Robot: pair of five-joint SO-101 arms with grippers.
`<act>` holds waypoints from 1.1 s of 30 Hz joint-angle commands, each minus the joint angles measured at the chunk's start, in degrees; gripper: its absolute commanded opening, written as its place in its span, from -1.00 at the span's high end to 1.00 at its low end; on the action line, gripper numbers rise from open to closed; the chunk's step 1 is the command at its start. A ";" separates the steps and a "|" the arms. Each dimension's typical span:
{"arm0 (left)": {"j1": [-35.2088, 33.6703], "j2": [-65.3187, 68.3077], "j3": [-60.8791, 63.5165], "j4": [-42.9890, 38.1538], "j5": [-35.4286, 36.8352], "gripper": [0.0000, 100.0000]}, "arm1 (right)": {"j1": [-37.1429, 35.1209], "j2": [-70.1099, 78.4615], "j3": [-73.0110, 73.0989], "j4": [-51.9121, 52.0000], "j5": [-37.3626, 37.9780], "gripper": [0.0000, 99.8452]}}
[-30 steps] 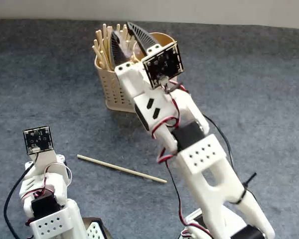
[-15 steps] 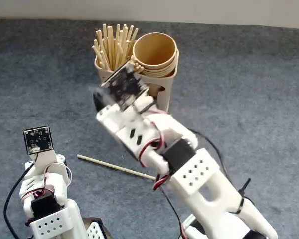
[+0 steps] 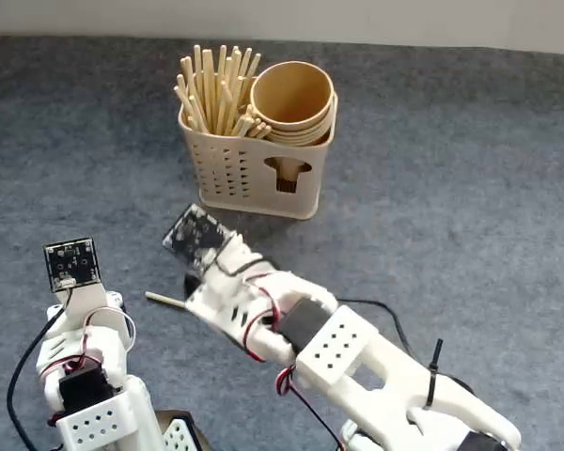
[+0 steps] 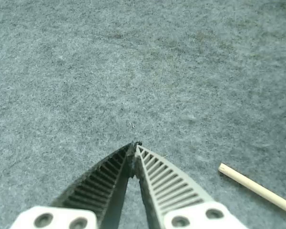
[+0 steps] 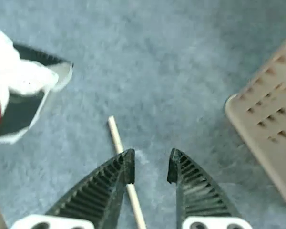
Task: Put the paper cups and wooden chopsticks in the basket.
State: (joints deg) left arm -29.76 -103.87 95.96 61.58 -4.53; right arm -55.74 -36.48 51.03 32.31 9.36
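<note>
Grey felt worktop (image 3: 470, 188); the step in hand looks like picking up the one loose chopstick (image 5: 118, 140).

The right gripper (image 5: 150, 167) hangs with jaws apart just above the loose chopstick, which lies flat toward the worktop's near left and runs under one finger rather than between the two; the left gripper (image 4: 135, 148), pressed closed on nothing, sits near the stick's end; the basket (image 3: 254, 178) toward the far edge already holds the paper cups (image 3: 291, 94) and a bundle of chopsticks (image 3: 211, 89); next, probably: centre the jaws across the stick, lower, close.
</note>
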 commanded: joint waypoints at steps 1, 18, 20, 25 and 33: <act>-0.57 -0.04 1.19 0.09 -0.26 0.96 | -4.53 -1.80 7.16 -9.54 -0.26 0.74; -0.57 -0.04 1.19 0.09 -0.26 0.96 | -2.95 22.99 4.79 -22.64 -0.09 0.74; -0.57 -0.04 1.19 0.09 -0.26 0.96 | -1.27 23.96 4.00 -22.64 -0.09 0.74; -0.57 -0.04 1.19 0.09 -0.26 0.96 | -0.75 26.95 4.00 -22.29 -0.09 0.74; -0.57 -0.04 1.19 0.09 -0.26 0.96 | -2.42 32.40 4.00 -22.20 6.59 0.75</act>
State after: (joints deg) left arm -29.76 -103.87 95.96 61.58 -4.53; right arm -57.23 -5.98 57.10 10.77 12.88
